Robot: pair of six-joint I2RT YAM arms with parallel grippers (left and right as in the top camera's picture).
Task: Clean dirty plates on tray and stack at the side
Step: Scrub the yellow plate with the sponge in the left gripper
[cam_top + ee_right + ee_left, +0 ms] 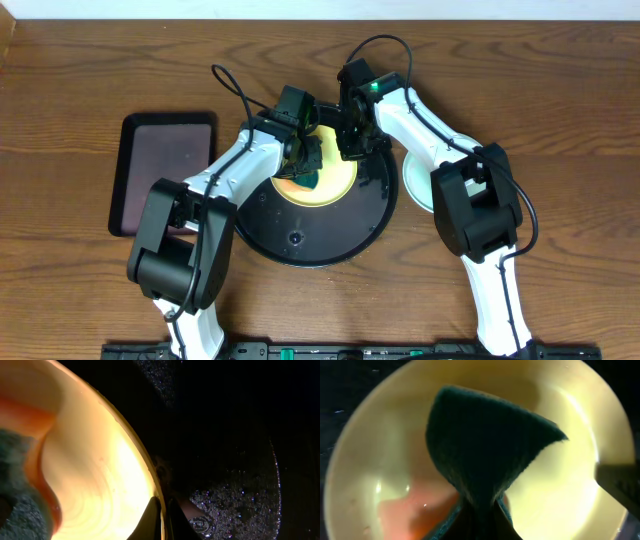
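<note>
Observer: Wiping stage, by my read. Left pincer (480,522) clamped on a dark green sponge (485,445), which hangs over the yellow plate (570,460). Plate sits on the black tray (300,240), toward its far side.

Checker: Right side?

Observer: Right pincer (162,520), fingers drawn together on the plate's right rim. Steadying it, I judge.

Checker: Plate clean?

Observer: Can't tell. Red-orange low-left in the left wrist view is the sponge's orange side and its reflection in the wet plate. Whether the sponge touches the plate, can't tell.

Checker: Next move?

Observer: Likely press the sponge down and sweep across the plate while the rim hold resists. Once clean, lift and carry to the side. Turquoise plate (415,185) lies on the worktop (560,100) just right of the tray, partly under the right arm. One plate or a stack, can't tell. Looks like the stacking spot.

Checker: Room to work?

Observer: Tight over the plate, both pincers near each other. A sweep toward the right rim runs at the right fingers. Raised tray rim is just beside the right pincer, and the plate must clear it on lifting. Near half of the tray is bare, speckled with droplets. Open worktop lies to the right. Rectangular tray (165,165) is close by on the left, out of the way.
</note>
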